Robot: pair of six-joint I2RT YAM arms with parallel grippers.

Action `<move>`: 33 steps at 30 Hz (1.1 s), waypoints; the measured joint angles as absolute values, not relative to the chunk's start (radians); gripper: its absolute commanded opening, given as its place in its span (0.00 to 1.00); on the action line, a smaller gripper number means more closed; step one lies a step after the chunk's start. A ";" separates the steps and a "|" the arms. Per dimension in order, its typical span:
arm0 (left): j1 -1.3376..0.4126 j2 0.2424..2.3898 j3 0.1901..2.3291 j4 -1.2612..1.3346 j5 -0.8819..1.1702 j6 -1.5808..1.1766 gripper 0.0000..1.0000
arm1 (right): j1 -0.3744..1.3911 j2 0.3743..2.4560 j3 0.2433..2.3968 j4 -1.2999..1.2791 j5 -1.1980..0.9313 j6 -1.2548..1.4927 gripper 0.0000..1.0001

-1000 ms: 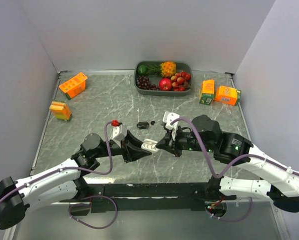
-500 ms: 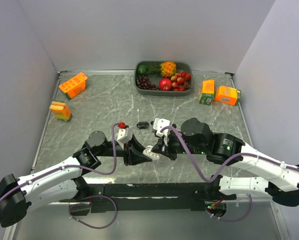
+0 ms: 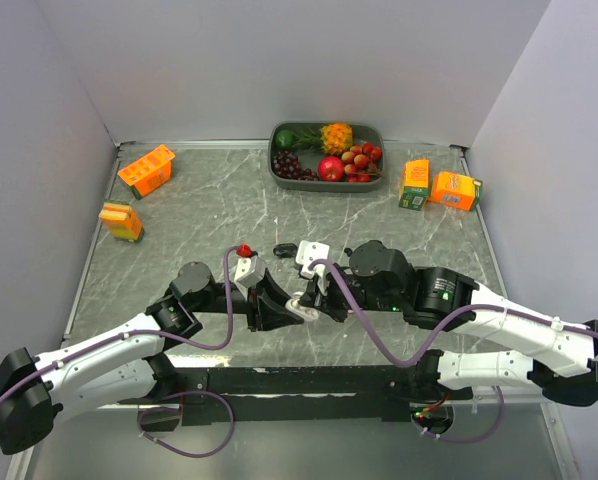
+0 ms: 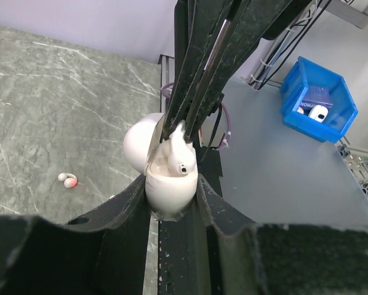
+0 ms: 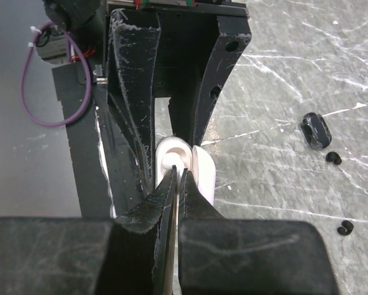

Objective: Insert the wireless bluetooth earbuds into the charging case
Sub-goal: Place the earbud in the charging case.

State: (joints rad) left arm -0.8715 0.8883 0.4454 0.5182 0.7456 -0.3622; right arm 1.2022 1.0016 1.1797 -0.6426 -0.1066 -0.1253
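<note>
Plainly, the charging case [image 4: 170, 189] is the hub of things: it sits between the two arms with its lid open (the rounded lid shows just behind the body in the left wrist view). The left gripper [image 4: 170, 195] is clamped narrow on the case, one finger pressed against each side of its body. Directly above the case, the right gripper [image 5: 176, 179] has its jaws pinched almost together on a white earbud [image 4: 181, 153]. The bud's head is at the case's open mouth, and its stem points up between the thin fingertips.

A second white earbud [image 4: 67, 179] lies on the marble table [image 3: 199, 200] well apart from the case, to its left in the left wrist view. A black case [image 5: 313, 130] and two black earbuds [image 5: 333, 158] lie on the table near the charging case, on the side away from the arm bases. A fruit tray [image 3: 324, 186] stands much further beyond the case, against the back wall.
</note>
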 measured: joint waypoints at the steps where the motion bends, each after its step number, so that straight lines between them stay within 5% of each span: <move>1: -0.871 0.888 0.445 0.518 0.746 -0.363 0.01 | 1.206 1.003 1.180 -0.641 -0.099 -0.125 0.00; 20: -0.870 0.888 0.436 0.579 0.720 -0.407 0.01 | 1.298 1.016 1.179 -0.613 0.072 -0.123 0.00; 25: -0.870 0.887 0.429 0.606 0.706 -0.414 0.01 | 1.315 1.021 1.179 -0.605 0.110 -0.106 0.27; 33: -0.870 0.879 0.421 0.609 0.682 -0.413 0.01 | 1.323 1.023 1.179 -0.587 0.149 -0.081 0.42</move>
